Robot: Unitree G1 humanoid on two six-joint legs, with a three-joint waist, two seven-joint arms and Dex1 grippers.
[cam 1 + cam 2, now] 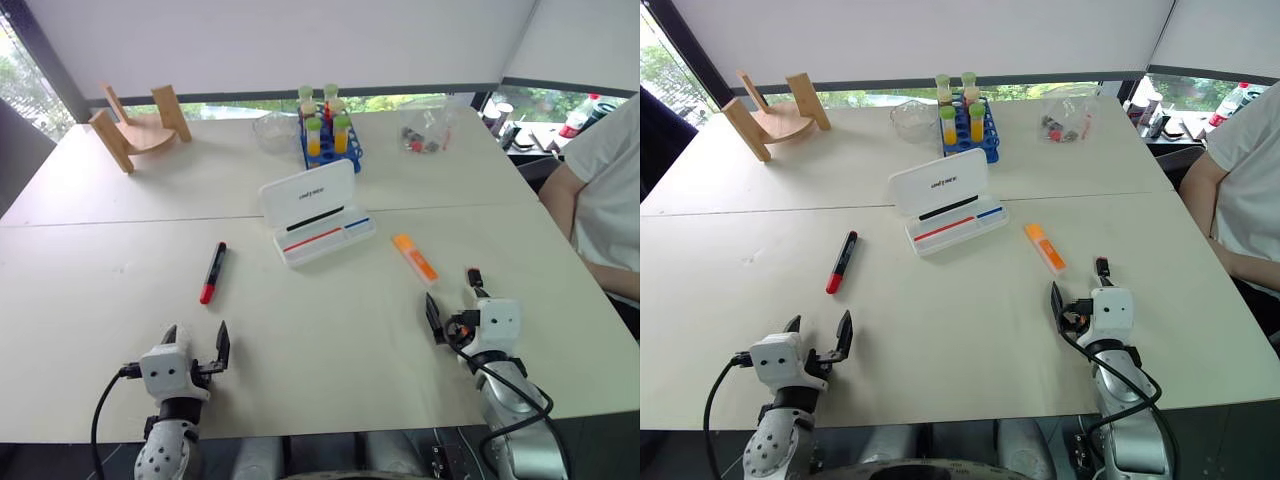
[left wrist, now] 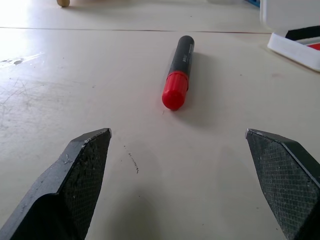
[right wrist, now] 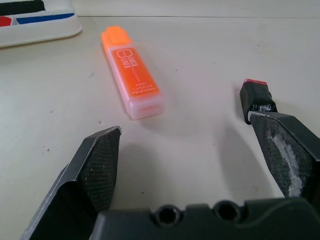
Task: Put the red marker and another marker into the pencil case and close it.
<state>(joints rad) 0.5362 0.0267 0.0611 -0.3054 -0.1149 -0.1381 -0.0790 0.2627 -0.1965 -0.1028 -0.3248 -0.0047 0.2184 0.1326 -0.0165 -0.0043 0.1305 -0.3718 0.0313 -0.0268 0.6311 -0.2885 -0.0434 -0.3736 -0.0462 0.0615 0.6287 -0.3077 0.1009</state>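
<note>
Both end effectors spread wide over the bench, nothing held.

The pencil case [image 1: 317, 213] lies open mid-bench, lid raised, with no pens inside. The red marker [image 1: 212, 273] lies on the bench off the case's left side, just ahead of the left end effector [image 1: 197, 346], red cap toward it. The orange marker [image 1: 414, 257] lies off the case's right side, just ahead of the right end effector [image 1: 453, 301]. A person's sleeve [image 1: 605, 180] shows at the right edge.
</note>
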